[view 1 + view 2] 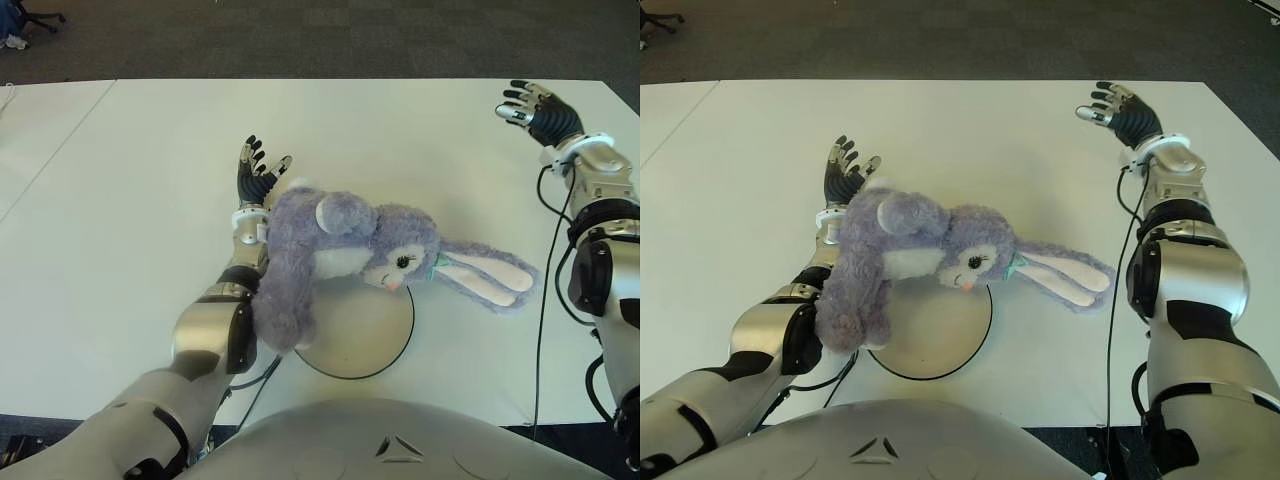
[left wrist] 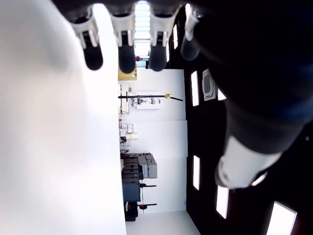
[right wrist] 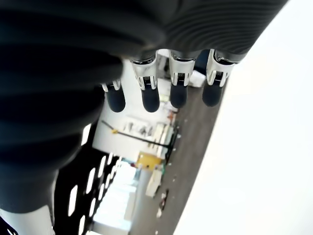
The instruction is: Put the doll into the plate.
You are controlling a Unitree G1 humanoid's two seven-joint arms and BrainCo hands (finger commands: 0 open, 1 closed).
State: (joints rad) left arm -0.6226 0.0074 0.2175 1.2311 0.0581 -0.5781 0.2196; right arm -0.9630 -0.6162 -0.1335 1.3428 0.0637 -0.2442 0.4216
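A purple plush rabbit doll [image 1: 340,245] with long white-lined ears [image 1: 490,278] lies against my left forearm and over the far edge of the round white plate [image 1: 365,335]. Its head hangs above the plate, and its ears stretch out to the right over the table. My left hand [image 1: 257,172] points away from me just beyond the doll, fingers spread and holding nothing; its wrist view shows straight fingers [image 2: 122,51]. My right hand [image 1: 535,108] is at the far right of the table, well away from the doll, its fingers open [image 3: 149,98].
The white table [image 1: 130,180] runs to a seam on the left and a far edge against dark carpet. A black cable [image 1: 545,300] hangs along my right arm. A chair base [image 1: 30,20] stands at the far left on the floor.
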